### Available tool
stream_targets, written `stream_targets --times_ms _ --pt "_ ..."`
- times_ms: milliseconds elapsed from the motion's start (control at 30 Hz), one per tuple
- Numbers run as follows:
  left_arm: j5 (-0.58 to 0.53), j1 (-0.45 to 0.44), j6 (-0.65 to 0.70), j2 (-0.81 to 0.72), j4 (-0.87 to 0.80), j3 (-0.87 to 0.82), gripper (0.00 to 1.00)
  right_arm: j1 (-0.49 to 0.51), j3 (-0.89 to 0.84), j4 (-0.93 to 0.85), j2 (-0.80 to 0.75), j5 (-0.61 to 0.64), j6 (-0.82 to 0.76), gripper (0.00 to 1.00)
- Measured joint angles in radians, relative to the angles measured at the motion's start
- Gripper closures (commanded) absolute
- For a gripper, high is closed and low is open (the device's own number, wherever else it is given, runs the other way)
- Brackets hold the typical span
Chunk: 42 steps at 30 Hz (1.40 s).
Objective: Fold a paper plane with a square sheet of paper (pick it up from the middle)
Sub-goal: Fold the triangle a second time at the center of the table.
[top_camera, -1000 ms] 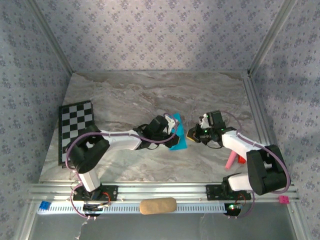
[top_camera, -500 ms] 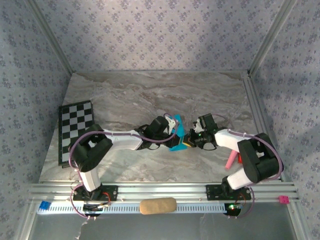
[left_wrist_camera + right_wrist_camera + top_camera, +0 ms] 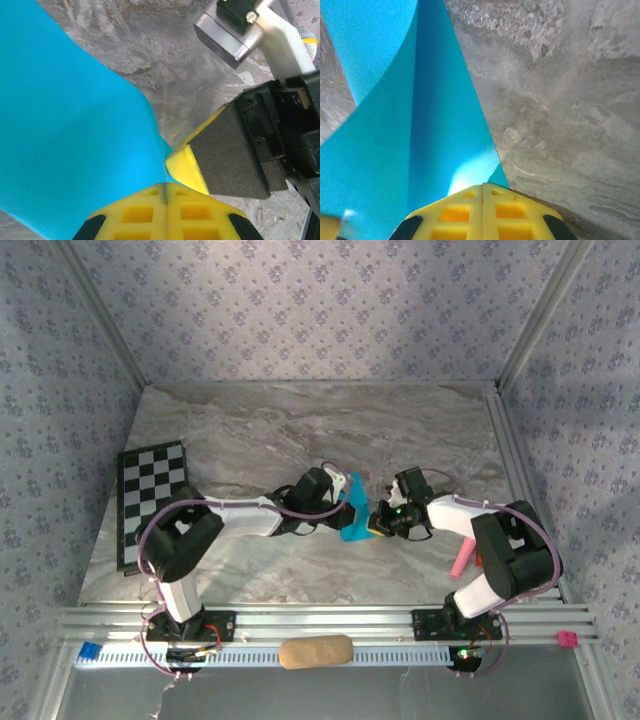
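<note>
The square sheet of paper [image 3: 356, 516], bright turquoise and bent along a fold, is held above the marble table at mid-table. My left gripper [image 3: 346, 502] is shut on it; in the left wrist view the sheet [image 3: 75, 125] runs edge-on into the seam of the closed yellow fingertips [image 3: 166, 186]. My right gripper [image 3: 379, 519] is shut too, its closed yellow tip [image 3: 186, 167] touching the paper right beside the left fingertips. From the right wrist, the creased sheet [image 3: 435, 125] rises from the closed tips [image 3: 483, 186]; no paper shows between them.
A black-and-white checkered board [image 3: 152, 502] lies at the left edge. A pink stick [image 3: 461, 560] lies beside the right arm. A tan oblong block [image 3: 315, 651] rests on the front rail. Bare marble [image 3: 300, 430] stretches behind both arms.
The right gripper has dropped and turned a little, and now its shut tip meets the paper. The left gripper has kept its hold on the sheet and barely shifted.
</note>
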Motion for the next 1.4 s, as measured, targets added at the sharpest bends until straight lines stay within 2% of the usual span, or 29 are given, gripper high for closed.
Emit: stream_targets --times_ms 700,1400 --pt "-0.084 0.023 0.047 0.032 -0.089 0.001 0.97 0.004 0.017 -0.018 0.011 0.000 -0.013 1.00" --pt "-0.121 0.023 0.061 0.050 -0.132 0.017 0.97 0.006 0.019 -0.022 0.011 0.005 -0.013 1.00"
